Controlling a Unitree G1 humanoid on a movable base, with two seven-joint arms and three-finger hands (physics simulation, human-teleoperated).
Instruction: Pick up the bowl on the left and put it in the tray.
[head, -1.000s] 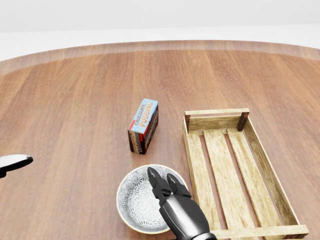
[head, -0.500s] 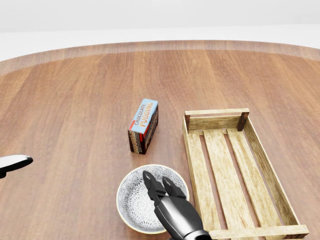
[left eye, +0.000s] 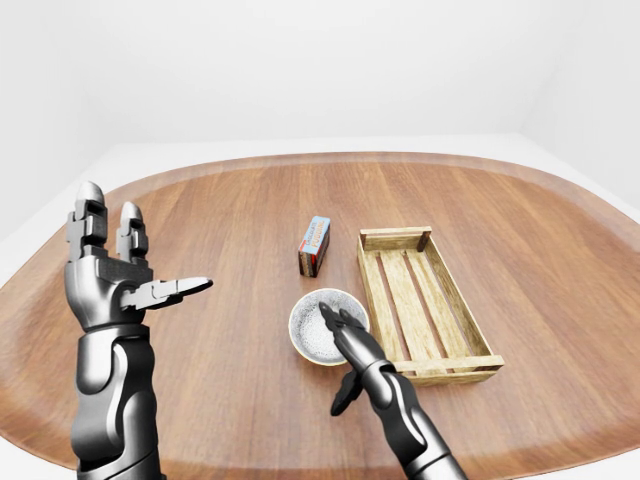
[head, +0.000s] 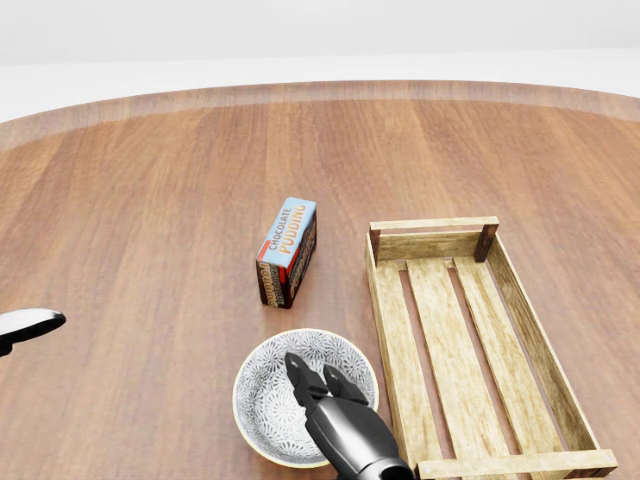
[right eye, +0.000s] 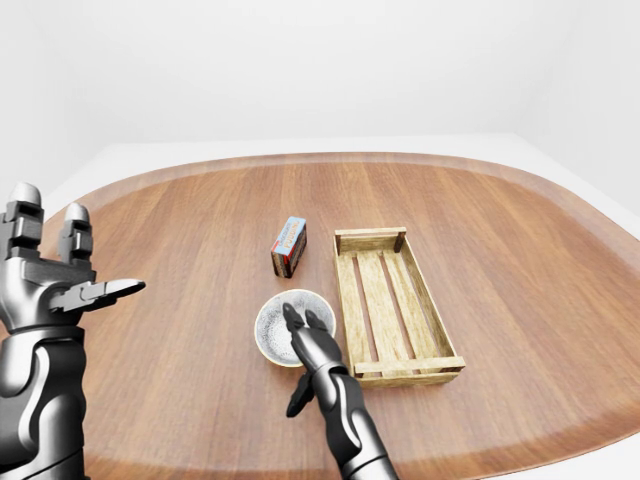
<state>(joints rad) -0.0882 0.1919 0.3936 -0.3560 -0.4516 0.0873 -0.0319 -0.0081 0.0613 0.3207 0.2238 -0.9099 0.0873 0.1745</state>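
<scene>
A grey patterned bowl (head: 262, 400) sits on the wooden table, left of the slatted wooden tray (head: 433, 224). My right hand (head: 310, 368) comes in from the bottom of the head view. Its dark fingers (left eye: 324, 312) lie stretched over the bowl's right half, while the thumb hangs spread well below the rim in the left-eye view, so the hand is open and not closed round the bowl. My left hand (left eye: 140, 250) is raised at the far left, open with fingers upright, holding nothing. The tray holds nothing.
A chocolate pudding box (head: 288, 250) stands on its long edge above the bowl and left of the tray's top corner. The oval table's pale rim (left eye: 320, 157) curves across the top of the eye views.
My right hand has slid a little toward the bottom of the head view, its fingertips drawing back over the bowl. Bowl, tray, box and left hand have not moved.
</scene>
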